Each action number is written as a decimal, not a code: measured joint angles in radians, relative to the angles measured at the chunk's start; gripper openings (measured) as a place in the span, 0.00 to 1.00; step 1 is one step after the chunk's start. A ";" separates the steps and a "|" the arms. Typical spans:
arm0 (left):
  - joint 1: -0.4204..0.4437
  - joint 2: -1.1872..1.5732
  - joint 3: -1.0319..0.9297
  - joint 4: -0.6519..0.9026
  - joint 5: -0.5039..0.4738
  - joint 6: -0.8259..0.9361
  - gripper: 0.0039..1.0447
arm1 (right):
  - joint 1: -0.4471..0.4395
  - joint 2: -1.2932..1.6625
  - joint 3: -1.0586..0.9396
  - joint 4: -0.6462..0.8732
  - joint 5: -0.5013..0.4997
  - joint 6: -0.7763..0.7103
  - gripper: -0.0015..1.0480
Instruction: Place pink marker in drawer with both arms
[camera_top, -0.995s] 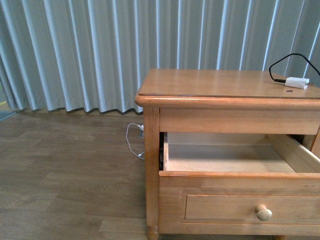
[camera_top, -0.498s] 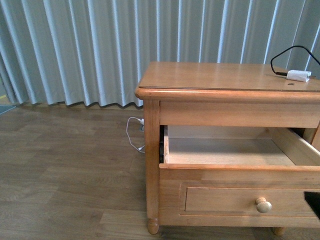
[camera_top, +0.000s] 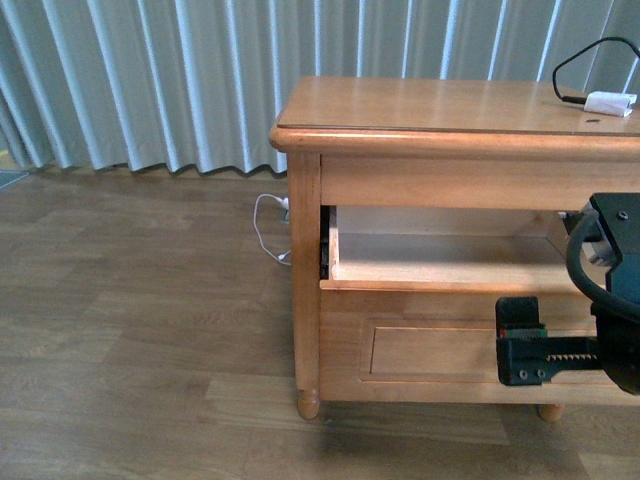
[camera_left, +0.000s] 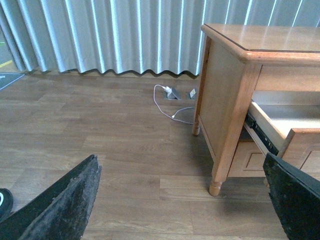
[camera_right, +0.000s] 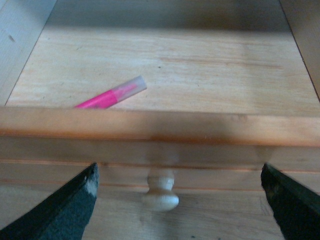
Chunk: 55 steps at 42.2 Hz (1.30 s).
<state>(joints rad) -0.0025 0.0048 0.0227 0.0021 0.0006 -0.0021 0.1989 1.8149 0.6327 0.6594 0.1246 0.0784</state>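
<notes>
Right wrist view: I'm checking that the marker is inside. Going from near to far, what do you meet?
Black fingers → round pale wooden knob → top edge of the honey-coloured wooden drawer front → pink marker with a pale end, lying on the pale drawer floor → shadowed far end of that floor.

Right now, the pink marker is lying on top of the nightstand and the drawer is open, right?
No. The pink marker lies inside the open drawer, on its pale floor, not on top of the nightstand. The right wrist view shows it.
</notes>
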 joint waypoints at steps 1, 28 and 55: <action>0.000 0.000 0.000 0.000 0.000 0.000 0.94 | -0.002 0.020 0.018 0.007 0.005 0.011 0.91; 0.000 0.000 0.000 0.000 0.000 0.000 0.94 | -0.009 0.432 0.635 -0.124 0.083 0.027 0.91; 0.000 0.000 0.000 0.000 0.000 0.000 0.94 | -0.008 0.416 0.663 -0.151 0.048 -0.020 0.91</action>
<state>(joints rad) -0.0025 0.0044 0.0227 0.0017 0.0002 -0.0021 0.1909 2.2307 1.2953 0.5083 0.1722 0.0586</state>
